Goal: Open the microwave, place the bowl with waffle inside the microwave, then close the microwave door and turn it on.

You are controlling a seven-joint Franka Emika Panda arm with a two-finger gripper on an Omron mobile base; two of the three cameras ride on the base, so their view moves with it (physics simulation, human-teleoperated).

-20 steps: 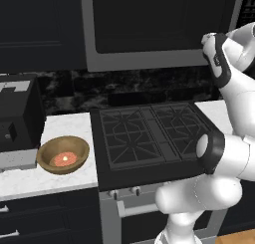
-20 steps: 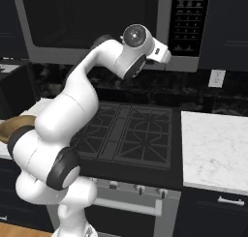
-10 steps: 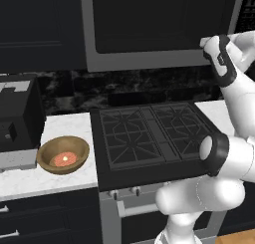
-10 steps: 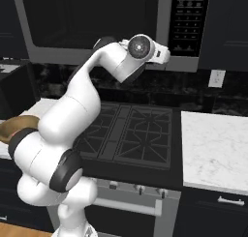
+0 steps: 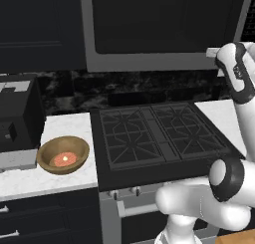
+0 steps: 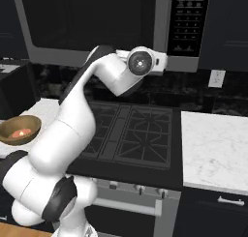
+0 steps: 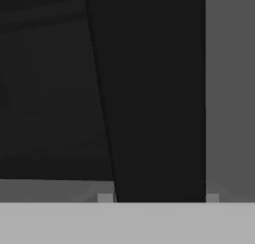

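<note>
grey frame: the microwave (image 5: 164,29) hangs above the stove (image 5: 154,133); its door (image 6: 92,23) looks slightly open.
end effector: up at the door's right edge, close against the dark handle bar (image 7: 159,93) in the hand view. the end effector (image 7: 158,198) has its two tips on either side of the bar.
change: a second ago the hand sat a little further from the door with the jaws spread wide; now the jaws are narrowing around the handle. whether they already clamp it, i cannot tell.
meaning: my guess is the grasp for opening the door is made; the pull has just begun.
bowl: tan wooden bowl (image 5: 63,154) with the waffle (image 5: 63,160) in it sits on the white table (image 5: 64,181) left of the stove, well apart from the hand, untouched.
around: black toaster-like box (image 5: 17,113) just beside the bowl; button panel (image 6: 188,18) right of the door.
in the way: nothing visible between hand and handle; the swinging door may meet the arm's own forearm.
</note>
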